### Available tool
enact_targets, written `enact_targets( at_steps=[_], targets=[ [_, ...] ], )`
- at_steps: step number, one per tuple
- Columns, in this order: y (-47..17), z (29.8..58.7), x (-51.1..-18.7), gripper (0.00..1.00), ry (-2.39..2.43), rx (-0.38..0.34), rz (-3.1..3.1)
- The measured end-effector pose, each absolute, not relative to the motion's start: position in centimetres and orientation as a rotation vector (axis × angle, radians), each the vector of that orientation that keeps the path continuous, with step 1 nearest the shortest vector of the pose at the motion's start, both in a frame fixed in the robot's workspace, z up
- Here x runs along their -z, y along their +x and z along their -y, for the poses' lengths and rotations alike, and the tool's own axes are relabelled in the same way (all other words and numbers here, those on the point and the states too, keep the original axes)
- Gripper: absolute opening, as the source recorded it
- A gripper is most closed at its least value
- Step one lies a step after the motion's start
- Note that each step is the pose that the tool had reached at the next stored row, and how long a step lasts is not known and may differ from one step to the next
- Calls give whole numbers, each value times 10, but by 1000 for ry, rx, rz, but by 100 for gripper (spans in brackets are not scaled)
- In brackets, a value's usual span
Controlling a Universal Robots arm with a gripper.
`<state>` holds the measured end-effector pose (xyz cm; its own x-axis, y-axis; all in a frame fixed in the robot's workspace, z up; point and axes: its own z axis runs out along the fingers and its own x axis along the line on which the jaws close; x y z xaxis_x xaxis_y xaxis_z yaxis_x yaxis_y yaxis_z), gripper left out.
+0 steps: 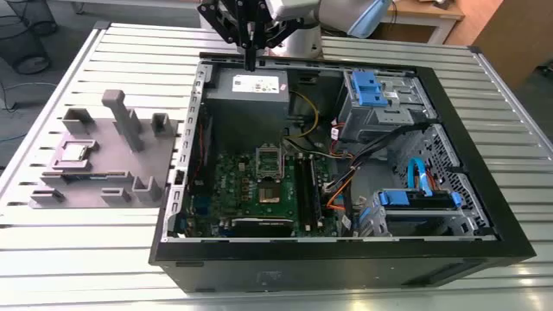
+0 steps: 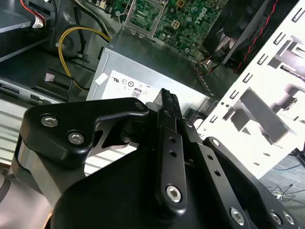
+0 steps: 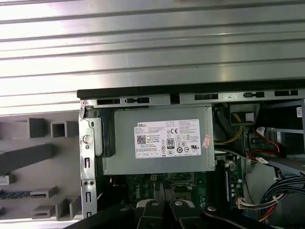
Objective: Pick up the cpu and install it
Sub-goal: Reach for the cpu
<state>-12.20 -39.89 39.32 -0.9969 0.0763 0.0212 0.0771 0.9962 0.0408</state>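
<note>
The cpu [image 1: 76, 152], a small silvery square, lies flat in a recess of the grey fixture [image 1: 129, 162] on the exterior view's left, outside the computer case. My gripper [image 1: 250, 59] hangs over the far edge of the open case [image 1: 346, 256], above the grey power supply [image 1: 250, 87], well away from the cpu. Its black fingers [image 2: 167, 107] are pressed together, shut on nothing. The motherboard's silver-framed socket [image 1: 269, 193] with a dark centre sits in the middle of the green board.
The power supply [image 3: 162, 140] lies directly under the wrist. A long green memory stick [image 3: 24, 194] rests on the fixture, which has tall grey posts [image 1: 121, 120]. Blue drive bays [image 1: 372, 91] and cable bundles [image 1: 363, 155] fill the case's right side. The ribbed metal table [image 1: 87, 259] surrounds everything.
</note>
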Motion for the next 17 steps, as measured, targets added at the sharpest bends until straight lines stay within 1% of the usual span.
enact_targets(
  at_steps=[17],
  targets=[
    [-130, 399, -393, 11, -120, 65, 3117]
  ],
)
